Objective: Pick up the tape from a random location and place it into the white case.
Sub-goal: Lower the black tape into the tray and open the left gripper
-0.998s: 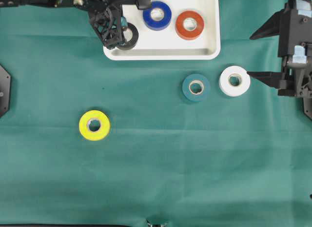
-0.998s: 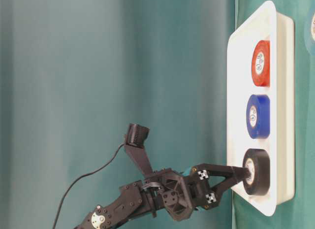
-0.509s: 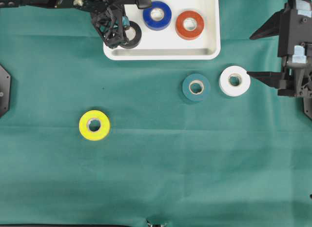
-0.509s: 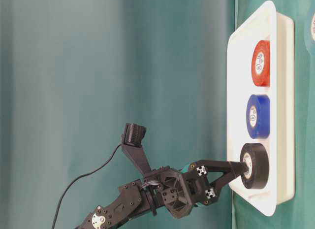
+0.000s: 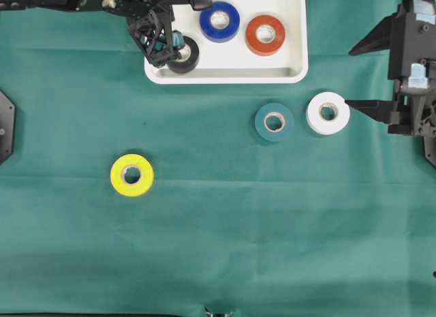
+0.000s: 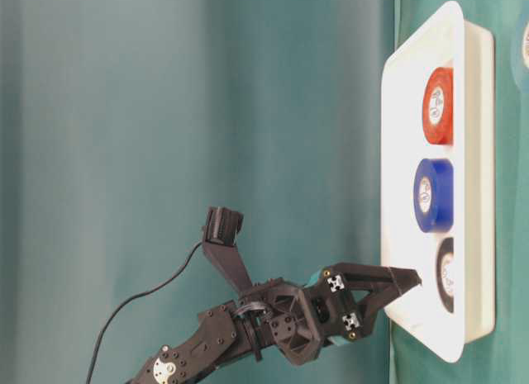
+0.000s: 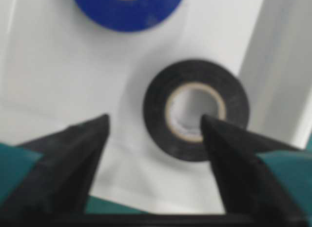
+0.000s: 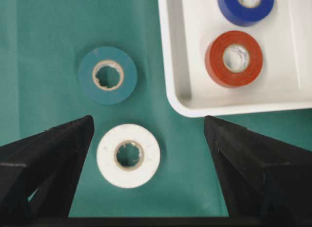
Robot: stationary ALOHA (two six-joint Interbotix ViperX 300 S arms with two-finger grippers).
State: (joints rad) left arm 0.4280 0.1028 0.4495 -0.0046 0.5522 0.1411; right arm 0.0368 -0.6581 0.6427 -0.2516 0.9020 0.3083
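The white case [image 5: 225,75] sits at the back of the table. A black tape roll [image 5: 185,56] lies flat in its front left corner, beside a blue roll [image 5: 219,21] and a red roll [image 5: 265,35]. My left gripper [image 5: 163,44] hangs open just above the black roll [image 7: 195,88], its fingers [image 7: 83,154] apart and touching nothing. In the table-level view the black roll [image 6: 446,275] rests on the case floor beyond the gripper [image 6: 397,283]. My right gripper [image 5: 349,77] stands open at the right, empty, with the white roll [image 8: 128,155] below its jaws.
Three loose rolls lie on the green cloth: teal [image 5: 274,122], white [image 5: 328,113] and yellow [image 5: 131,174]. The case's raised rim [image 6: 417,54] stands between them and the rolls inside.
My left gripper has opened and let go of the black roll, which lies flat in the case. The right arm has not moved.
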